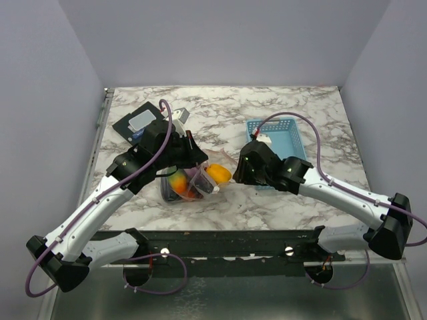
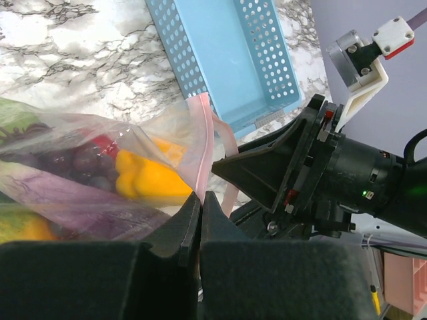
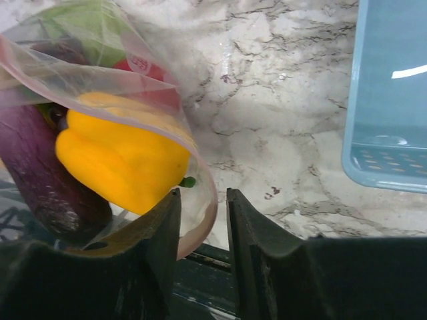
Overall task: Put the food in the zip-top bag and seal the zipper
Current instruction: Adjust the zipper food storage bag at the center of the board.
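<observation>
My left fingers (image 2: 175, 230) pinch pinkish-red zipper strip (image 2: 205, 143) of clear crinkly bag (image 2: 60, 193); right fingers (image 3: 248, 227) spread, rim between. Risk: yellow toy pepper (image 3: 123, 163) at mouth blocks seal.

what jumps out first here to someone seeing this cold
A clear zip-top bag stuffed with bright toy food sits mid-table, a yellow pepper bulging at its mouth. The left gripper pinches its pink-edged rim, the right gripper stands open at that rim. A light-blue basket lies to the right.
</observation>
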`<act>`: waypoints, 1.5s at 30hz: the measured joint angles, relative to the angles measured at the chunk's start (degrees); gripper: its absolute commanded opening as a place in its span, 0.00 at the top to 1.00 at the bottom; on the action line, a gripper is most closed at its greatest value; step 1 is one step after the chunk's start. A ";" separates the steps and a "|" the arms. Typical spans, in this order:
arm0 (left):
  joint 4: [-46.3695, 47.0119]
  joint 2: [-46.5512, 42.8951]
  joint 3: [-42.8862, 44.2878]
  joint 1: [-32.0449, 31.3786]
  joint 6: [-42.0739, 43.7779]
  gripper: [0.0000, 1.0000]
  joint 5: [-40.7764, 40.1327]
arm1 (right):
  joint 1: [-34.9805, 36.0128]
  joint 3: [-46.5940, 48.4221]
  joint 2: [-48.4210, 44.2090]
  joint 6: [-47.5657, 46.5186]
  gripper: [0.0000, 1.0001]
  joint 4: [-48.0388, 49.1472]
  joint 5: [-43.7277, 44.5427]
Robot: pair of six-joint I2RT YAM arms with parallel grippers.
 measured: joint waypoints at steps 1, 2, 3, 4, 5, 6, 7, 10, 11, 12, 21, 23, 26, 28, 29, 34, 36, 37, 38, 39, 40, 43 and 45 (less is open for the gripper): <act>0.00 0.00 0.00 0.00 -0.04 1.00 0.02 | -0.13 0.00 -0.04 0.26 0.74 0.39 -0.15; 0.00 0.00 0.00 0.00 -0.13 1.00 0.04 | -0.22 0.00 -0.15 0.35 0.82 0.76 -0.28; -0.02 0.00 0.00 0.00 -0.17 1.00 0.09 | -0.22 0.00 -0.22 0.55 0.91 1.16 -0.39; -0.02 0.00 0.00 0.00 -0.22 1.00 0.13 | -0.28 0.02 -0.28 0.50 0.98 1.53 -0.50; -0.04 0.00 0.00 0.00 -0.24 1.00 0.13 | -0.33 0.07 -0.33 0.46 0.99 1.79 -0.68; -0.04 0.00 0.00 0.00 -0.33 1.00 0.15 | -0.44 0.20 -0.35 0.46 0.99 1.90 -0.81; -0.11 0.00 0.04 0.00 -0.37 1.00 0.15 | -0.48 0.59 -0.35 0.35 0.99 1.90 -0.98; -0.33 0.00 0.76 0.02 -0.37 1.00 0.15 | -0.48 3.17 -0.33 -0.96 0.99 1.70 -1.31; -0.33 -0.02 1.25 0.02 -0.37 1.00 0.13 | -0.50 4.85 -0.26 -1.64 0.99 1.49 -1.31; -0.42 -0.02 1.90 0.02 -0.35 1.00 0.13 | -0.55 6.40 -0.22 -2.62 0.99 1.49 -1.33; -5.86 -0.02 9.14 0.00 1.11 1.00 -1.22 | -0.59 21.86 1.64 -12.04 0.99 -0.17 -1.60; -7.06 -0.07 10.58 0.00 1.42 1.00 -1.79 | -0.59 24.35 2.27 -13.81 0.99 -0.81 -1.66; -7.26 -0.37 11.19 0.00 1.51 1.00 -2.54 | -0.61 26.43 2.75 -16.11 1.00 -2.03 -1.70; -7.34 -0.52 10.99 0.00 1.46 1.00 -2.93 | -0.59 26.36 2.75 -17.16 0.99 -2.82 -1.68; -6.99 -0.74 10.36 0.00 1.40 1.00 -3.13 | -0.59 25.99 2.75 -17.57 0.99 -3.04 -1.68; -3.93 -3.89 -0.09 0.00 -0.33 1.00 -3.74 | -0.59 17.51 1.99 -18.01 0.99 -2.32 -1.68; -2.78 -4.74 -5.38 0.00 -1.44 1.00 -3.72 | -0.59 13.77 2.01 -17.97 1.00 -2.43 -1.64; -2.67 -4.81 -6.80 0.00 -1.73 1.00 -3.69 | -0.63 12.39 2.03 -17.97 0.99 -2.93 -1.57; -2.78 -4.70 -8.20 0.00 -2.14 1.00 -3.67 | -0.70 12.04 2.03 -17.99 0.99 -3.41 -1.46; -2.95 -4.44 -8.59 0.00 -2.27 1.00 -3.65 | -0.70 12.09 2.03 -18.03 0.99 -3.50 -1.38; -2.97 -4.07 -8.50 0.00 -2.25 1.00 -3.61 | -0.70 12.61 1.99 -18.23 0.99 -3.56 -1.14; -3.15 -2.67 -4.90 0.00 -2.05 1.00 -3.50 | -0.70 16.20 1.99 -19.26 0.99 -4.37 -0.33; -3.21 -1.81 -0.96 0.00 -1.66 1.00 -3.50 | -0.72 19.89 1.99 -20.13 0.99 -5.27 0.24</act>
